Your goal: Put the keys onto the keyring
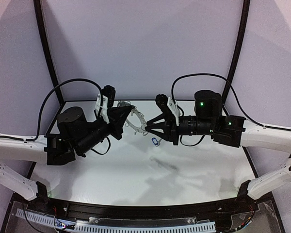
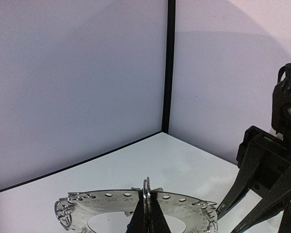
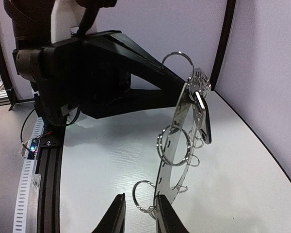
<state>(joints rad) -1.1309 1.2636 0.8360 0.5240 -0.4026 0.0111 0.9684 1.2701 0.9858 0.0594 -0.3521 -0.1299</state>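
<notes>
My left gripper (image 1: 127, 117) is shut on the rim of the keyring (image 1: 137, 122), a flat grey disc with wire loops, and holds it above the table. In the left wrist view the shut fingers (image 2: 146, 201) clamp a loop at the keyring's (image 2: 111, 198) edge. In the right wrist view the keyring (image 3: 170, 141) stands edge-on with a black-headed key (image 3: 206, 126) hanging near its top. My right gripper (image 3: 138, 214) is open and narrow, with one wire loop (image 3: 134, 195) between its fingers. The blue-tagged key (image 1: 155, 141) lies on the table below.
White walls and black frame posts (image 1: 44, 48) close in the back and sides. The right arm's black fingers (image 2: 233, 194) show at the right of the left wrist view. A dark smudge (image 1: 163, 164) lies on the white table (image 1: 194, 179). A cable rail (image 3: 29, 184) runs along the near edge.
</notes>
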